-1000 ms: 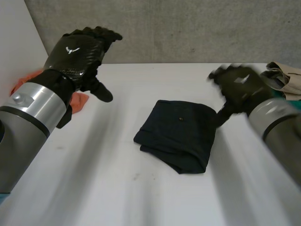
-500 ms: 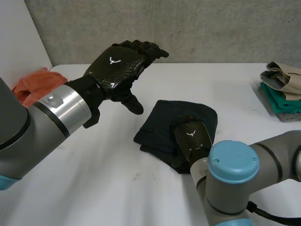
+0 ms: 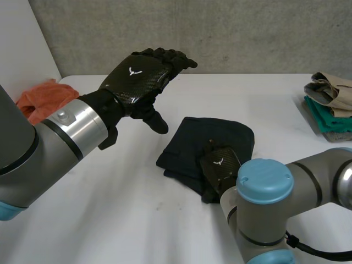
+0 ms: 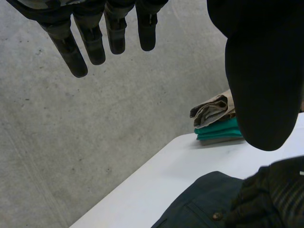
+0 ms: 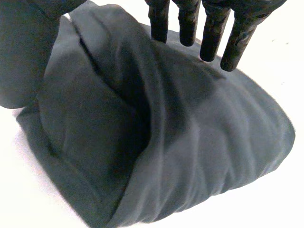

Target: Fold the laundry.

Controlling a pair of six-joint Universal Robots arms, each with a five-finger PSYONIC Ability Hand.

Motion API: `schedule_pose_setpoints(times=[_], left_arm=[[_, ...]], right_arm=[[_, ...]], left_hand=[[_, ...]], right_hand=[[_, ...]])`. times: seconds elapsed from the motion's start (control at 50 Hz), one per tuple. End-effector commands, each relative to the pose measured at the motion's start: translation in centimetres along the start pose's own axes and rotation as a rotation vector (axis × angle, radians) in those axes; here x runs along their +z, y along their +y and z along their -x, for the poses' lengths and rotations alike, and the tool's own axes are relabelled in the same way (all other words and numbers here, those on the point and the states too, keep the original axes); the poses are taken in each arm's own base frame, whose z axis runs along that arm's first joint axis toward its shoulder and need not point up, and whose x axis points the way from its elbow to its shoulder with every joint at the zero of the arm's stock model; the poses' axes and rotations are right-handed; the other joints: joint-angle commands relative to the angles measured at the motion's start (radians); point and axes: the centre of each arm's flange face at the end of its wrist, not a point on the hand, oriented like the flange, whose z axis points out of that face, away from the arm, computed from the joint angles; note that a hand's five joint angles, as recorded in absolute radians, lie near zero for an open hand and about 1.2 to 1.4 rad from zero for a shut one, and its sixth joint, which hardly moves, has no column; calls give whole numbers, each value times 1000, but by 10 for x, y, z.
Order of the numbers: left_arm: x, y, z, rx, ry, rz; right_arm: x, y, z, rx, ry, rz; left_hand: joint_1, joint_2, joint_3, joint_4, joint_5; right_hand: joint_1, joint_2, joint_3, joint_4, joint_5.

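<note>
A dark navy folded garment [image 3: 212, 140] lies in the middle of the white table [image 3: 110, 220]. My right hand [image 3: 219, 166] rests on its near edge, fingers straight and open; in the right wrist view the fingers [image 5: 209, 35] reach over the folded navy garment [image 5: 166, 137], with the thumb beside one fold. My left hand [image 3: 140, 77] hovers open above the table, to the left of the garment and not touching it. In the left wrist view its fingers [image 4: 90, 40] are straight, and beyond them lie the garment [image 4: 199, 204] and my right hand [image 4: 273, 197].
A crumpled orange cloth [image 3: 38, 99] lies at the table's far left edge. A stack of folded clothes, beige over teal [image 3: 330, 104], sits at the far right edge, as the stack [image 4: 216, 118] in the left wrist view. A grey wall stands behind the table.
My right arm has swung from the garment's far right side round to its near edge, and the hand now lies on the cloth. My left hand has moved right, nearer the garment.
</note>
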Motion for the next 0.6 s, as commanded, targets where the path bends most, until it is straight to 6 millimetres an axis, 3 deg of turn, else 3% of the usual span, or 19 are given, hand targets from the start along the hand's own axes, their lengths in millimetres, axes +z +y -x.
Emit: schedule_pose_setpoints(times=[0.02, 0.48, 0.54, 0.6], left_arm=[[0, 1, -1, -2, 3, 3], [-1, -4, -3, -3, 7, -9], [-1, -4, -4, -3, 8, -10], [-2, -4, -4, -4, 8, -9]], right_arm=[[17, 16, 8, -19, -4, 29], [47, -2, 1, -32, 38, -70], [54, 1, -3, -43, 52, -67], [61, 2, -7, -62, 65, -66]], left_hand=[[-17, -15, -20, -14, -32], [-17, -15, -20, -14, -32], [-17, -15, -20, -14, -32], [-20, -18, -23, -17, -35]], right_hand=[[-26, -44, -38, -58, -71], [37, 19, 25, 5, -8], [152, 133, 139, 119, 106], [413, 394, 400, 380, 367]])
